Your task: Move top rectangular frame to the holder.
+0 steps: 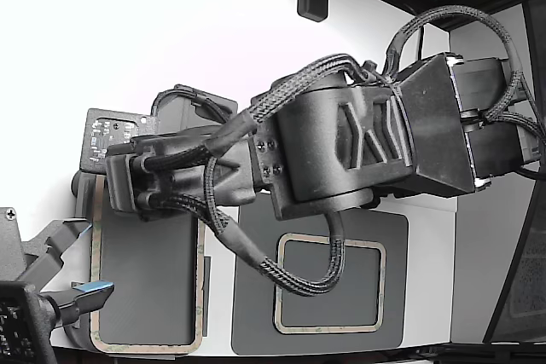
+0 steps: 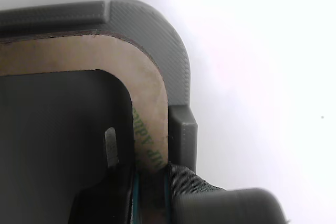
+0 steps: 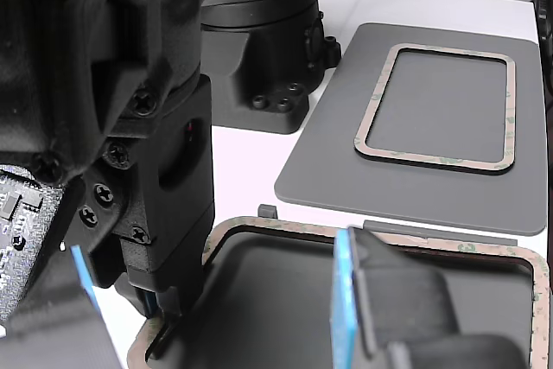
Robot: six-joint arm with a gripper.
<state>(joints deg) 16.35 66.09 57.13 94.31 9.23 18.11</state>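
The top rectangular frame [image 2: 142,77], a thin tan border around an open centre, lies in the light grey holder [image 2: 157,30] with its corner fitted against the holder's raised tab. In the exterior view the frame [image 1: 145,349] sits at the lower left. My gripper [image 2: 150,187] is shut on the frame's border, one finger inside the opening and one outside. The other view shows it [image 3: 168,304] pinching the left edge of the frame [image 3: 285,229] in the holder [image 3: 268,211]. In the exterior view the wrist hides the fingertips.
A second tan frame [image 1: 330,326] lies on a dark grey mat [image 1: 256,296], to the exterior view's right of the holder; both show in the other view [image 3: 371,118]. A second arm's blue-padded gripper [image 1: 90,289] hovers over the holder's near side.
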